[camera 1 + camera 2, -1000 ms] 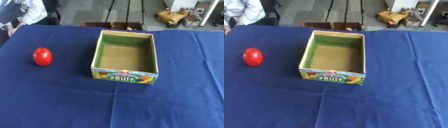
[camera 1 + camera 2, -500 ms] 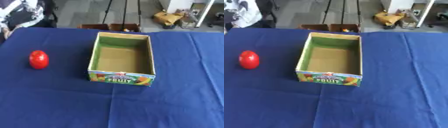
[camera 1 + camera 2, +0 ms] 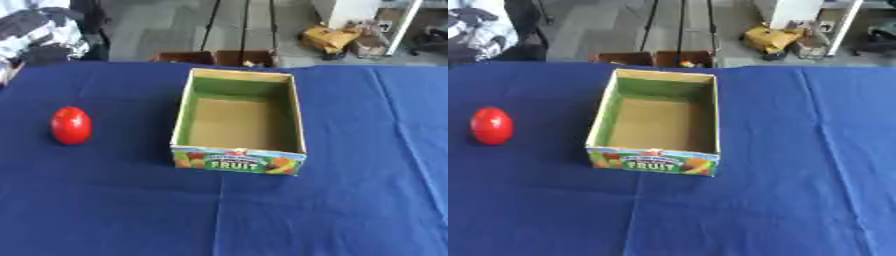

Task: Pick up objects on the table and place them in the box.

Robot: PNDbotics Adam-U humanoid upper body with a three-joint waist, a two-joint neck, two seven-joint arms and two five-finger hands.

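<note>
A red egg-shaped object [image 3: 71, 125] stands on the blue tablecloth at the left. To its right, mid-table, sits an open cardboard box [image 3: 297, 127] with green inner walls, a brown floor and a "FRUIT" label on its near side. Nothing lies inside the box. Neither of my hands shows in either view.
The blue cloth [image 3: 350, 210] covers the whole table and has a few creases. Beyond the far edge are brown crates [image 3: 227, 57], tripod legs and floor clutter. A person sits past the far left corner, touching nothing on the table.
The whole picture has shifted as the head moved; the red object and the box keep their places on the table.
</note>
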